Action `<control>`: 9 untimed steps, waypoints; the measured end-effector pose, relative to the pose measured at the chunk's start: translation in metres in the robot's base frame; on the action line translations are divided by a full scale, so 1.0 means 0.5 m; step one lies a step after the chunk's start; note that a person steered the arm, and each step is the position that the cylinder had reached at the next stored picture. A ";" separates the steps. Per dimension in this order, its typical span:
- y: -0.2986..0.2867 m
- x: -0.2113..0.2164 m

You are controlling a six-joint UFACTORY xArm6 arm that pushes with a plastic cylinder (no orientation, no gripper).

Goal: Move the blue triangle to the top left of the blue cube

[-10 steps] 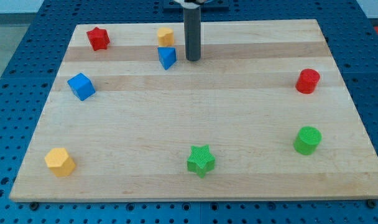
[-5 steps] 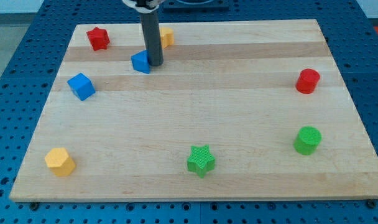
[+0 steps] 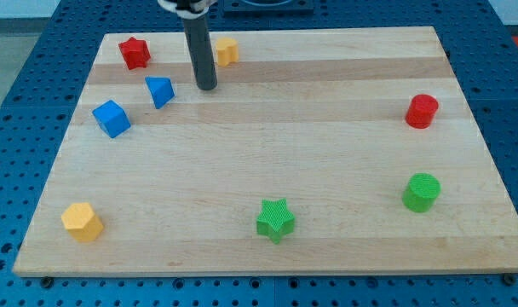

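Over the last second the blue triangle [image 3: 160,90] has been driven leftward across the upper left of the frame and now sits near the blue cube [image 3: 112,118], at its upper right. My tip [image 3: 207,86] is parked apart from the triangle on its right; no jaws exist on this rod. The target spot is judged not yet reached, so further leftward pushing is needed.

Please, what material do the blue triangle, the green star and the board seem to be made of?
The blue triangle and the green star look like matte plastic, perhaps printed: the star shows fine ridged lines. The board looks like pale wood with a smooth finish, with grain and lengthwise strips visible.
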State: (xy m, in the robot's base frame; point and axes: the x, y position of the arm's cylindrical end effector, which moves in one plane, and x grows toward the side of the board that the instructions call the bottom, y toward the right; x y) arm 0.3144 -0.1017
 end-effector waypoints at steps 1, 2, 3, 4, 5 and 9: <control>-0.027 -0.009; -0.078 -0.009; -0.120 0.006; -0.145 0.035; -0.157 0.065; -0.048 0.196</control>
State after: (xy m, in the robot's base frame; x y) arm 0.4125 -0.1255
